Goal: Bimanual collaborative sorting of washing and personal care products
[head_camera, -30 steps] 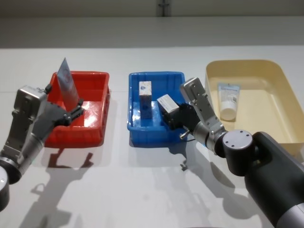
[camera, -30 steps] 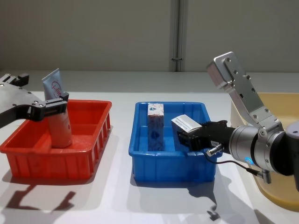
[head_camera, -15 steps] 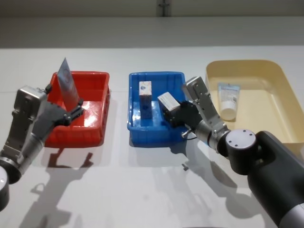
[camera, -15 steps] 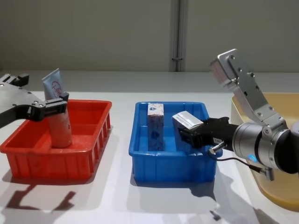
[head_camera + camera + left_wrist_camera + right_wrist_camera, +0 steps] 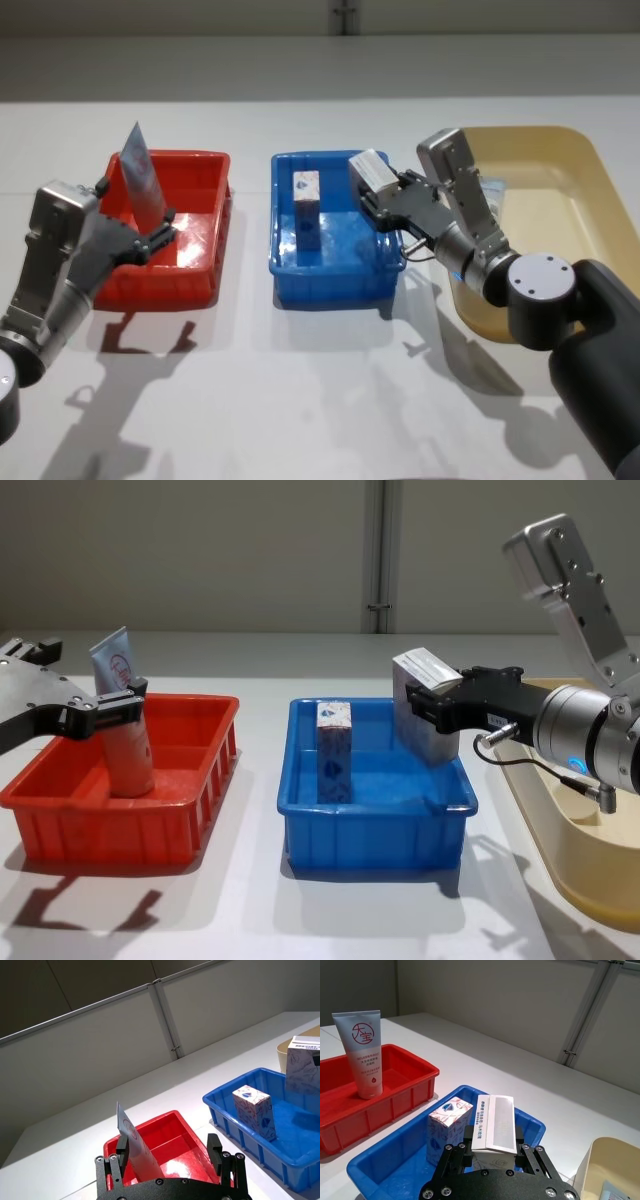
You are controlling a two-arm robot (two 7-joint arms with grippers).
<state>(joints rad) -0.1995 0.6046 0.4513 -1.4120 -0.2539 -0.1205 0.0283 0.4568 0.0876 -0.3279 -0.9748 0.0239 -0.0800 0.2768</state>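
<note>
Bins [image 5: 338,285] sit on white table [image 5: 300,400] before grey wall [image 5: 200,550].

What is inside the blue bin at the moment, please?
One small carton stands upright inside the blue bin. A second carton, shut in the right gripper, hangs above the bin's right rim, not resting inside. The floor behind the standing carton is partly hidden.

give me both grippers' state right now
left gripper: open around the tube in the red bin
right gripper: shut on a carton
</note>
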